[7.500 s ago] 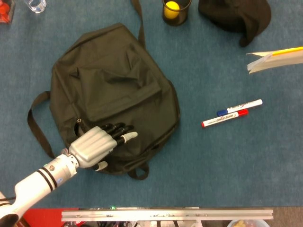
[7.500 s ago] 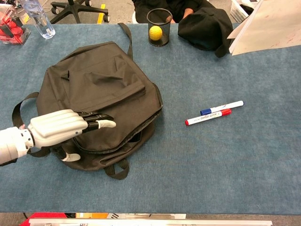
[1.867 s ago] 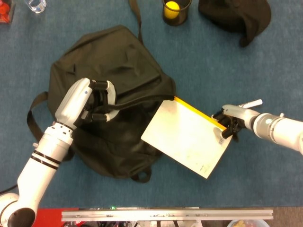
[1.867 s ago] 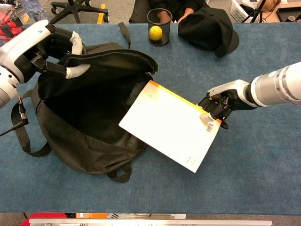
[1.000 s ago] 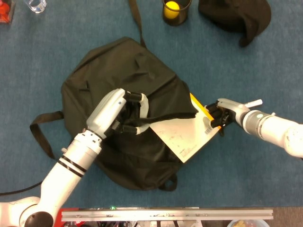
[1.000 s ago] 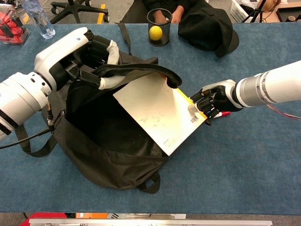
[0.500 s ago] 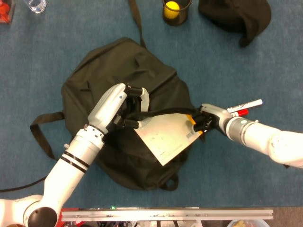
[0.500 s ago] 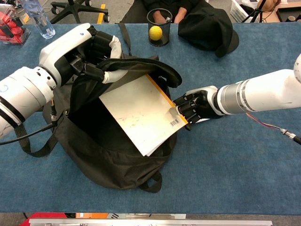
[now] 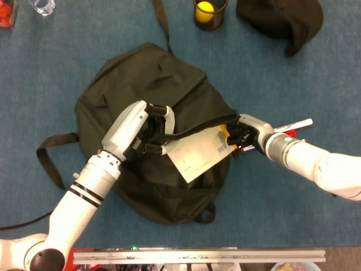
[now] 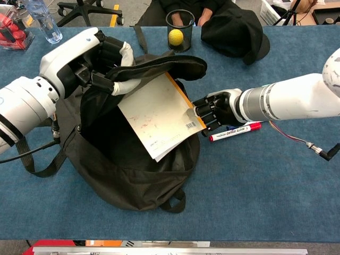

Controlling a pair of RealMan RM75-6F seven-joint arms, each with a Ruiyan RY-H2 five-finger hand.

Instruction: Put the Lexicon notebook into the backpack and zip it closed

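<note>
1. A big black backpack (image 10: 133, 175) lies on the blue table (image 10: 276, 186), and its mouth is open.
2. The left hand (image 10: 93, 61) grips the top flap of the bag and holds it up. Its fingers are curled around the dark edge.
3. The Lexicon notebook (image 10: 159, 119) is partly inside the open bag. It is pale with a yellow strip along one edge and a small barcode near the corner.
4. The notebook is tilted, and its lower part lies over the dark inside of the bag.
5. The right hand (image 10: 215, 111) pinches the notebook at the corner with the barcode. Its fingers are pressed on that corner, right at the side of the bag.
6. Just beside the right hand lies a red marker (image 10: 236, 132), with a blue marker (image 9: 293, 125) close to it.
7. At the far side of the table stands a black mesh cup (image 10: 179, 31) with a yellow ball (image 10: 175, 36) in it.
8. Next to the cup lies a black cap (image 10: 234, 32).
9. A clear water bottle (image 10: 45, 21) stands at the far left corner.
</note>
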